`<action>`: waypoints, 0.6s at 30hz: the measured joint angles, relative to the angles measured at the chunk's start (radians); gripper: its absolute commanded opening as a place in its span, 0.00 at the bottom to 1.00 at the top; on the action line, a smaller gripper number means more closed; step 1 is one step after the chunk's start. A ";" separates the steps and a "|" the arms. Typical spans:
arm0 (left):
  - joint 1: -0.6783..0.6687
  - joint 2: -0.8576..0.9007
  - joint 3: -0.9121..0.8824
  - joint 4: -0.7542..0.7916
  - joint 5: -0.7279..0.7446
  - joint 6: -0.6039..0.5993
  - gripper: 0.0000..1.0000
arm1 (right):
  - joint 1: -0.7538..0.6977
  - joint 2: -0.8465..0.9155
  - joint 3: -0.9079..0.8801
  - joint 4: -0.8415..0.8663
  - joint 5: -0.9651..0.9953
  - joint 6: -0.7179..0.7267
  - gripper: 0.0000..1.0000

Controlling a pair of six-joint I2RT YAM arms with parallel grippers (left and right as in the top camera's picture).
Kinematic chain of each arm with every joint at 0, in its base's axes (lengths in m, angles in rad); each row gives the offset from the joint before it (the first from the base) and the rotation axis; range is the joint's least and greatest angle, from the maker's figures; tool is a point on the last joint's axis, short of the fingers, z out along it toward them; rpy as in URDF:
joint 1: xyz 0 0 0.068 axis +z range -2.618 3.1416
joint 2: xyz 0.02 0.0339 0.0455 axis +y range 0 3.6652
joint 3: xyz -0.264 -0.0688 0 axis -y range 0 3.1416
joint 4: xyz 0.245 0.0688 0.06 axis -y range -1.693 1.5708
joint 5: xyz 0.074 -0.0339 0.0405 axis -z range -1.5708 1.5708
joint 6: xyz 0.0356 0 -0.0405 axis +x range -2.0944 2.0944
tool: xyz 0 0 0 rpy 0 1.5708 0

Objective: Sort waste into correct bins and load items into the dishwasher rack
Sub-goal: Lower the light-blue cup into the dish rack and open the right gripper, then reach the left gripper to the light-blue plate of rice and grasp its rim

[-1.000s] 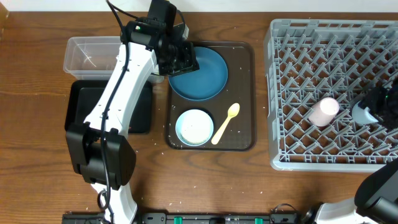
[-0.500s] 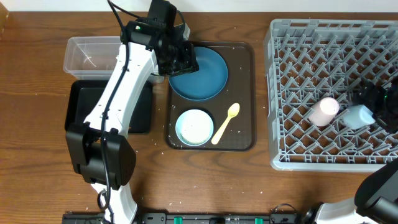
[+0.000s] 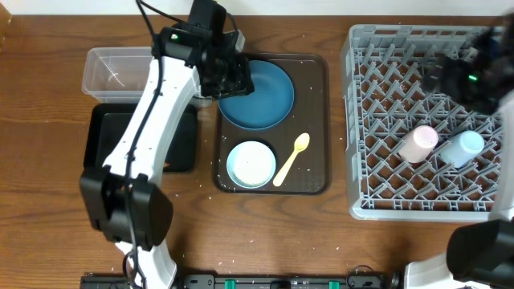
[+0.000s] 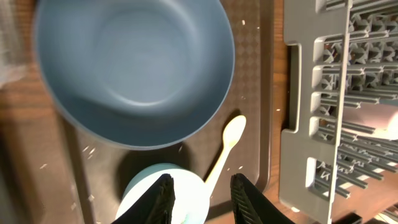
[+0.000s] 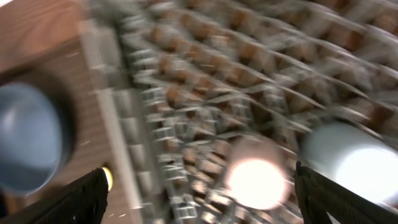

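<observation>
1. Loaded so far: the pale pink cup (image 3: 418, 144) and the light blue cup (image 3: 463, 148) lie on their sides just beside each other, in the near-right part of the dishwasher rack (image 3: 351, 120).
2. Left to load: the blue plate (image 3: 265, 95), white bowl (image 3: 251, 163) and pale yellow spoon (image 3: 291, 159). All three sit on the brown serving tray (image 3: 321, 96), with the plate far, the bowl near and the spoon right of the bowl.
3. Waste: no tissue, wrapper or sausage piece shows on the serving tray. The clear tub (image 3: 100, 60) and black tray (image 3: 100, 132) stand to its left. Their contents are too faint, or too hidden by the arm, to tell. Loose rice grains (image 4: 87, 149) speck the serving tray, so the sorting looks unfinished.
4. Left gripper (image 4: 202, 196): it hangs over the plate's left side with fingers parted and nothing between them.
5. Right gripper (image 5: 205, 202): it is above the far part of the rack and badly blurred, with fingers wide apart and empty.
6. Change: a second ago the right gripper held the light blue cup at the rack's right edge. Half a second ago it had the cup down beside the pink cup. Now the cup lies free and the arm has swung away to the far side. The left arm, plate, bowl and spoon have barely shifted.
</observation>
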 measured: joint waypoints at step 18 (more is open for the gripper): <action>0.030 -0.064 0.000 -0.105 -0.150 -0.023 0.33 | 0.512 0.001 -0.147 0.212 0.061 0.144 0.82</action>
